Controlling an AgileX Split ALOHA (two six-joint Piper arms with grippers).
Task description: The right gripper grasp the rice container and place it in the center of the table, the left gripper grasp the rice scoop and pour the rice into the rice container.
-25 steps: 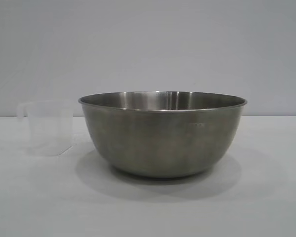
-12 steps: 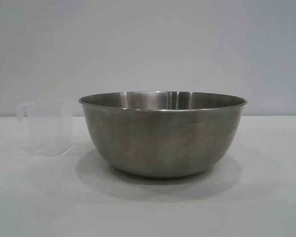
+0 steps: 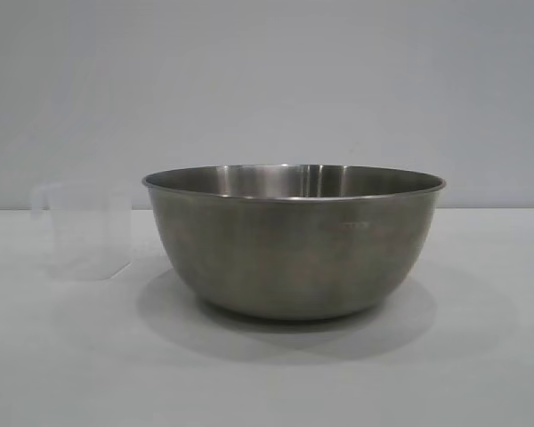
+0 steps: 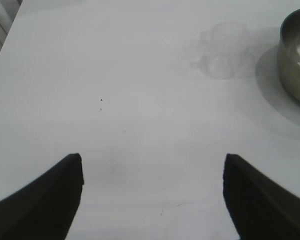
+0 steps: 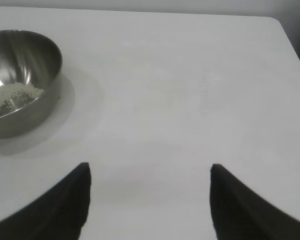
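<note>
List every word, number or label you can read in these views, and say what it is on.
Bowl: a faint line of small lettering on the outer wall below the rim, toward the right in the exterior view; too small and blurred to read.
Cup: no readable marks.
Table: no text.
Nothing else legible in any view.

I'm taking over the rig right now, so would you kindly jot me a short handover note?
Left gripper: open, empty, over bare table, short of the rice scoop.
Right gripper: open, empty, away from the rice container.
Rice container stands mid-table with rice already inside; the scoop stands upright beside it, apart, and looks empty.
Done: placing and pouring, by the look of it.
Left: nothing obvious; confirm the scoop is empty.
</note>
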